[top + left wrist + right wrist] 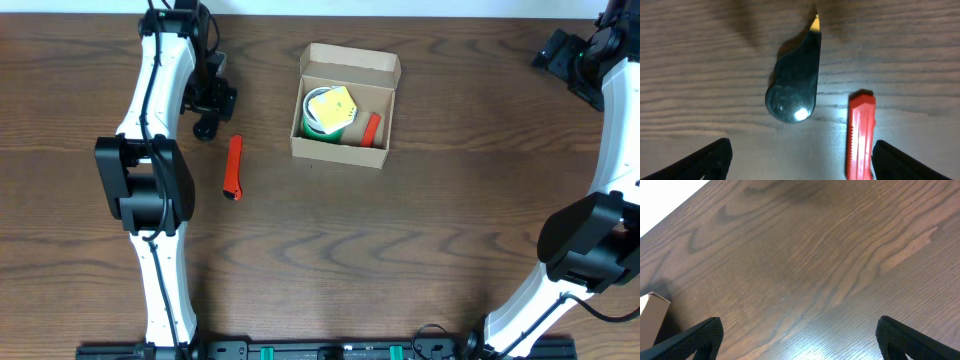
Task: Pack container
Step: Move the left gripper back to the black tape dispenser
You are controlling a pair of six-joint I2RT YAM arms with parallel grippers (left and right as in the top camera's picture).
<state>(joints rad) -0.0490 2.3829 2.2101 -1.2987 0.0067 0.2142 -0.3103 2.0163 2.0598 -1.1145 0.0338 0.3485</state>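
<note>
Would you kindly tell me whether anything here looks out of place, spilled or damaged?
Nothing looks spilled or damaged. Two things lie loose on the table outside the open container: a red cutter and a small black teardrop-shaped object, side by side just ahead of the open left pincer.

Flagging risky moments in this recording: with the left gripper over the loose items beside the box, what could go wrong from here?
1. The dark teardrop-shaped object and the red cutter lie close together just ahead of the open left gripper. A grasp might catch or knock the wrong one.
2. The container already holds a green roll and a red item, so another piece may catch on the rim.
</note>
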